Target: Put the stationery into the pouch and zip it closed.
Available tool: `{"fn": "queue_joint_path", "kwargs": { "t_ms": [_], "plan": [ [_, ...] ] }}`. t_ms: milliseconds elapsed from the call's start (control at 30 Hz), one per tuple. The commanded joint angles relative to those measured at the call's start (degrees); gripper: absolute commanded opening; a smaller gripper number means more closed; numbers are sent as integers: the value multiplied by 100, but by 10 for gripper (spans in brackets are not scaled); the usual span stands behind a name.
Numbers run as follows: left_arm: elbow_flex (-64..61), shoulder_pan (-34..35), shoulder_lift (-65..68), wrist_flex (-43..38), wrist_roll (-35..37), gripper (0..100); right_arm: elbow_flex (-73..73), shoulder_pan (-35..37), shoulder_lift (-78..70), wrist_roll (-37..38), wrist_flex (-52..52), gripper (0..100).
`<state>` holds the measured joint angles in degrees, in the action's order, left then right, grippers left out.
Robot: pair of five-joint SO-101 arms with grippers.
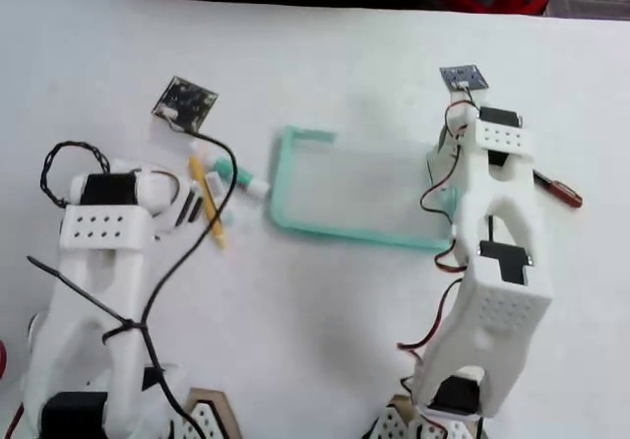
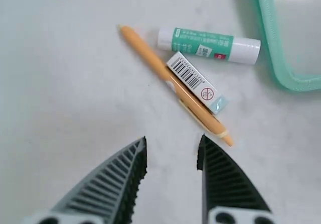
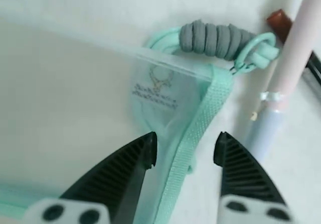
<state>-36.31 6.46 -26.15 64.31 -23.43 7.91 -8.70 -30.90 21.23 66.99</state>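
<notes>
A flat transparent plastic pouch with a mint-green border (image 1: 354, 188) lay in the middle of the white table (image 1: 325, 341), and the two arms were at its two short ends.

The left arm was stretched forward and low, its wrist bent down, so that the left gripper (image 2: 172, 151) pointed at the loose stationery. Its two ribbed fingers stood moderately apart and held nothing. Their tips were just beside one end of a slim orange pen (image 2: 150, 58), without touching it. A small white eraser (image 2: 196, 83) (in a sleeve with a barcode) lay against the middle of the pen. A white and green cylindrical glue stick (image 2: 208, 44) lay near them, between the pen and the pouch.

The right arm rose from its base and folded down over the other end of the pouch. The right gripper (image 3: 184, 151) was open, one finger on each side of the woven green edge strip, not closed on it. A grey coiled cord (image 3: 215, 35) hung on a green ring at that corner. A dark red pen (image 1: 558, 191) lay on the table just beside this arm.
</notes>
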Motion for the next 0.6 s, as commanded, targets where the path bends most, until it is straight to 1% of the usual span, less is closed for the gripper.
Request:
{"fn": "queue_joint_path", "kwargs": {
  "t_ms": [0, 67, 133, 200, 267, 400, 567],
  "plan": [
    [35, -101, -163, -53, 70, 173, 308, 22, -251, 35, 4, 193],
    [44, -233, -163, -97, 70, 173, 378, 31, -295, 176, 75, 173],
    [44, -391, -163, -97, 79, 173, 378, 75, -330, 519, 75, 101],
    [44, -541, -163, -97, 290, 173, 378, 119, -330, 791, 66, 22],
    [44, -593, -163, -97, 448, 173, 378, 92, -321, 879, 57, 26],
    [44, -664, -163, -105, 431, 173, 404, -92, -233, 870, 75, 19],
    [44, -673, -163, -105, 457, 173, 396, -541, 602, 738, 242, 19]
  ]
}}
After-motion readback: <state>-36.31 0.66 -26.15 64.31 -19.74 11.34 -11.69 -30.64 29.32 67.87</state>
